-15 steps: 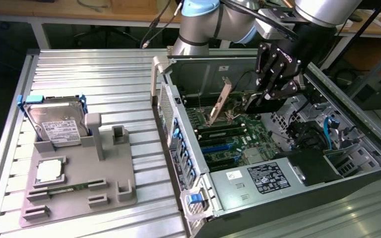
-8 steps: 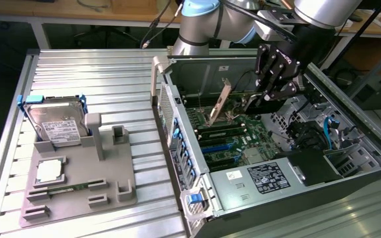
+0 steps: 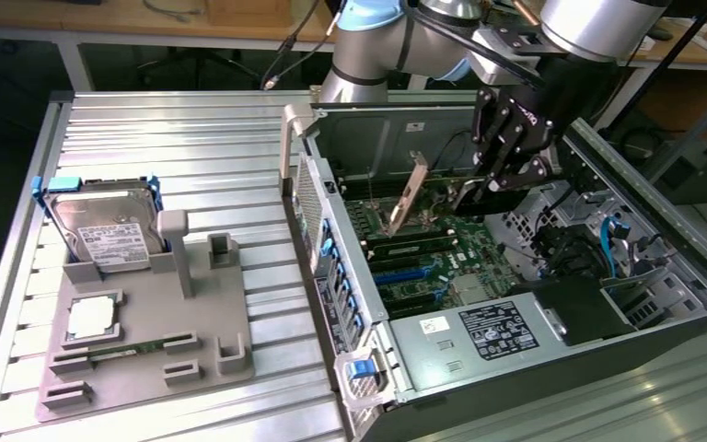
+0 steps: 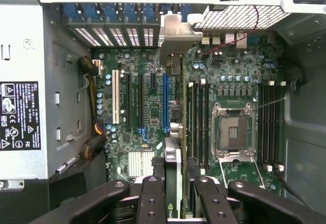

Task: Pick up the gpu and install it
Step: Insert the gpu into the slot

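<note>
Clearly the claw (image 4: 174, 183) had its fingers closed on the gpu (image 4: 172, 158), pinching the thin card across its faces at the end away from the silver bracket (image 3: 405, 193). So the card did not lie off to one side of the claw: it sat between the fingers and ran straight out ahead of them, its long axis going from the claw toward the rear wall of the computer case (image 3: 295, 138), bracket end leading. In the exterior view the pair hung in the upper middle of the frame, inside the open case. There the claw was to the exterior view's right of the bracket, and the bracket stood on end, tilted, its upper tip leaning toward the exterior view's right. The card stood on edge over the motherboard (image 4: 153, 107), its lower edge facing the slots. In the wrist view it lay parallel to the long blue slot (image 4: 165, 102) and just beside it, with the bracket near the row of slot covers (image 4: 122, 35) at the back. Whether the edge touched a slot I could not tell; by my reading it was not seated. Well apart, at the left of the exterior frame, the hard drive (image 3: 108, 230) and the memory stick (image 3: 121, 353) rested in the grey holder (image 3: 200, 322)
</note>
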`<state>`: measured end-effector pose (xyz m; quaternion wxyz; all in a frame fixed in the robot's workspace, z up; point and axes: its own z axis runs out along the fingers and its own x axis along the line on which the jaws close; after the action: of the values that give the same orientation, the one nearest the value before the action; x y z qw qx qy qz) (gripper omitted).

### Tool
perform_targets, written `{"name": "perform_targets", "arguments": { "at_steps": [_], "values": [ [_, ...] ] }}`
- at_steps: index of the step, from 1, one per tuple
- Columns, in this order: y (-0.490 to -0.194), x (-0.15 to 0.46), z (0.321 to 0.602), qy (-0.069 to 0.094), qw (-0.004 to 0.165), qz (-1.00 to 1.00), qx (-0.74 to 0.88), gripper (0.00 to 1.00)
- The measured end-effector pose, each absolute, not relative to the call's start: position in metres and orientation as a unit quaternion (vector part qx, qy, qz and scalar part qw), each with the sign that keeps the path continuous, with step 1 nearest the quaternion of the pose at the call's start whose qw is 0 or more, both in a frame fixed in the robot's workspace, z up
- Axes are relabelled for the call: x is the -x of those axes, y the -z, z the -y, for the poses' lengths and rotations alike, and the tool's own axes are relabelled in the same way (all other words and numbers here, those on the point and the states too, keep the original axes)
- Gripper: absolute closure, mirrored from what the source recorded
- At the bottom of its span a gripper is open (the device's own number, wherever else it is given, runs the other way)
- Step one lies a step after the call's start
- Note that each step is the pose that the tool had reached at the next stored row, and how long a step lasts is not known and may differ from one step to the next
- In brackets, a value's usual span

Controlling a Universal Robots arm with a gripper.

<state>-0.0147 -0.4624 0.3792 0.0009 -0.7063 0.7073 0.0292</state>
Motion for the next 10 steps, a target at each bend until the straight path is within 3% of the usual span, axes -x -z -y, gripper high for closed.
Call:
{"name": "perform_targets", "arguments": {
  "at_steps": [10],
  "values": [
    [-0.3737, 0.0169, 0.4624, -0.029, 0.001, -0.707, 0.706, 0.73]
  ]
}}
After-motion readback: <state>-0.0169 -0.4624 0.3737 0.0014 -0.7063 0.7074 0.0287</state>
